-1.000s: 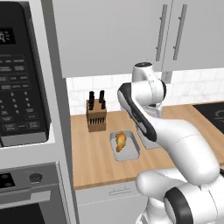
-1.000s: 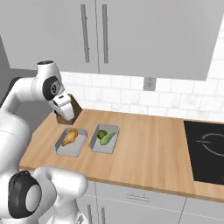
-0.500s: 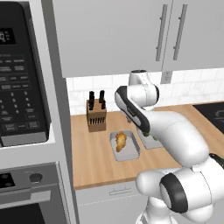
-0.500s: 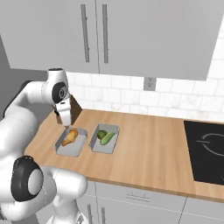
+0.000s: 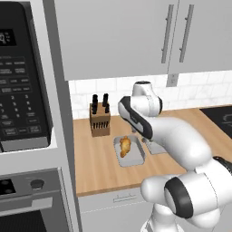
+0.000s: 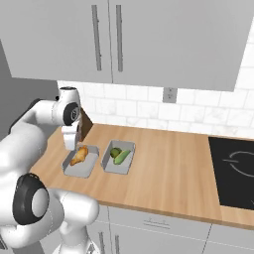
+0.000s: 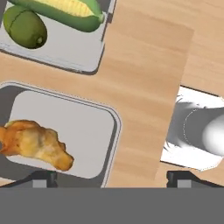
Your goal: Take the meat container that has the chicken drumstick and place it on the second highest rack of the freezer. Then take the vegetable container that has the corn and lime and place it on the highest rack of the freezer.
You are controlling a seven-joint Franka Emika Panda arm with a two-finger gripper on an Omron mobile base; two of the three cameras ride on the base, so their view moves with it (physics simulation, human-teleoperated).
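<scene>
While our gripper (image 7: pixel 111 179) hangs wide open above the counter (image 7: pixel 144 65), we see the drumstick (image 7: pixel 33 142) in its tray (image 7: pixel 87 131).

Arm swings in from beside the knife block (image 5: pixel 99 118) to above the counter (image 6: pixel 168 168). Gripper (image 6: pixel 70 143) now drops lower, hanging just over the back end of the meat tray (image 6: pixel 79 162), near the drumstick (image 6: pixel 80 155). Elbow folds closer to the base.
</scene>
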